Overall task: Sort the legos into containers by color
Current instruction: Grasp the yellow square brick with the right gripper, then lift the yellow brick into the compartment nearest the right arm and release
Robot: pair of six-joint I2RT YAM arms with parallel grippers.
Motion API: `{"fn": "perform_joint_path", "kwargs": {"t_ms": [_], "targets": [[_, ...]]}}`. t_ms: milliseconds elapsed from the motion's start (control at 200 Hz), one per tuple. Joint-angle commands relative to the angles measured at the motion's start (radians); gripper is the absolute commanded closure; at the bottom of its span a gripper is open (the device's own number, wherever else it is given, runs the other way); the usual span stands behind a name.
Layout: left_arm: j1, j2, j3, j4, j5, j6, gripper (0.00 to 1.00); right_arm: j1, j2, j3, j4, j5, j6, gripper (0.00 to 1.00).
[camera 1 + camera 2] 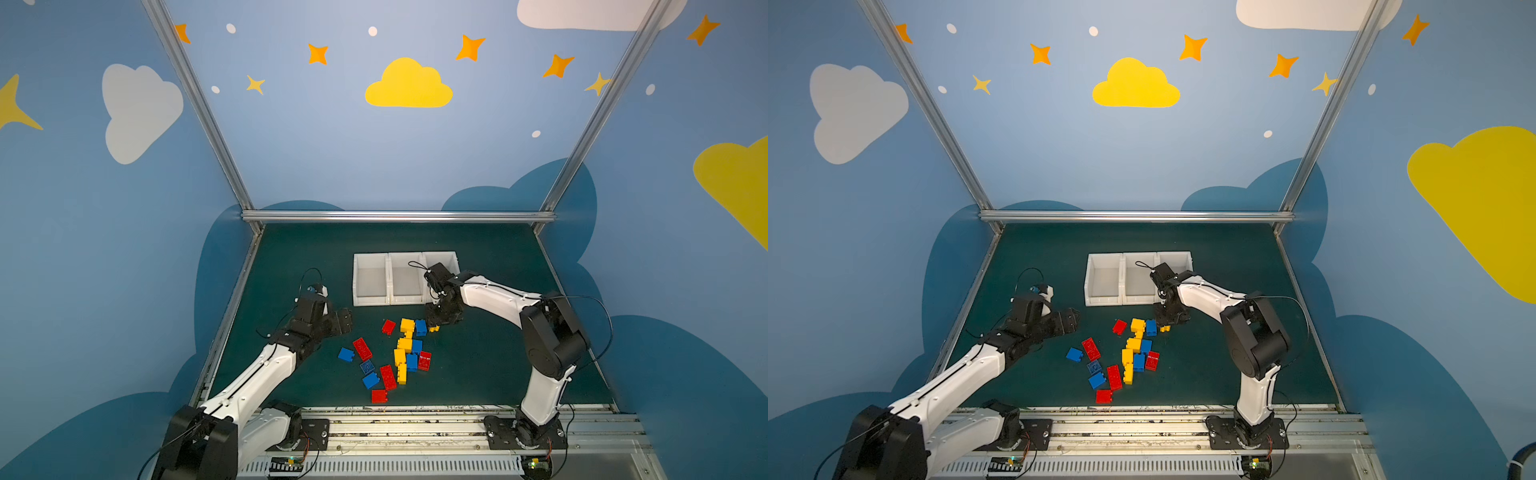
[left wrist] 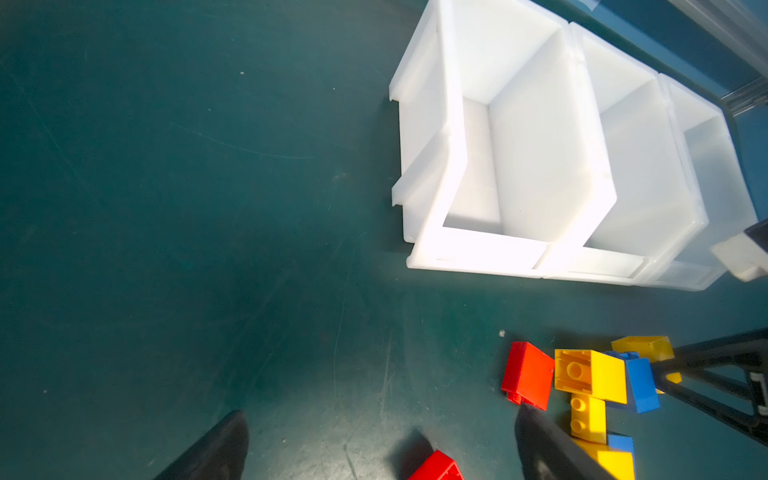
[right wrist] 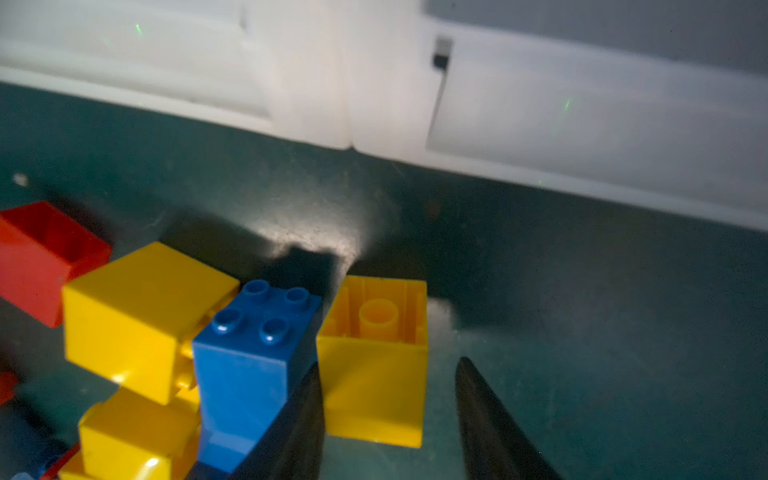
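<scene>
While the green mat [image 1: 291, 270] carries the whole lot, we catch the sort at its opening step, pick no. 1. Beyond the right fingertips [image 3: 469, 382] stand three white bins [image 1: 371, 300], side by side, no brick showing in them as far as we can see. Outside one right finger sprawls the pile of red, blue & yellow legos [image 1: 405, 353], none sorted. The left gripper [image 2: 381, 411] hangs spread wide, grasping nothing, w/ a red brick [image 2: 436, 467] showing between its fingers [image 2: 226, 440]. The right gripper [image 3: 389, 362] is down at the mat, straddling a small yellow brick [image 3: 374, 374], hollow underside showing. One finger is wedged btwn it & a blue brick [image 3: 249, 357], the other just beside it w/ a sliver of mat showing, so not clamped yet. Next, in our judgement: pinch the yellow brick w/o dragging the blue neighbour, lift clear, carry it over a bin wall, release.
</scene>
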Motion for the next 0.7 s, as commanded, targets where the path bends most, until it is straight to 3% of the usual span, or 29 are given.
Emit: {"fn": "perform_joint_path", "kwargs": {"t_ms": [0, 310, 501, 691], "targets": [[-0.008, -0.023, -0.012, 0.004, -0.003, -0.014, 0.00, 0.007, 0.013, 0.015, -0.026, 0.013, 0.000, 0.57], [-0.012, -0.044, -0.019, -0.005, -0.010, -0.020, 0.00, -0.001, -0.049, 0.042, -0.085, 0.048, -0.033, 0.70], [-0.011, -0.047, -0.031, 0.022, 0.001, -0.010, 0.00, -0.064, -0.111, 0.180, -0.169, 0.114, -0.117, 0.72], [-0.012, -0.048, -0.042, 0.034, 0.016, -0.015, 0.00, -0.161, -0.010, 0.350, -0.170, 0.114, -0.154, 0.73]]}}
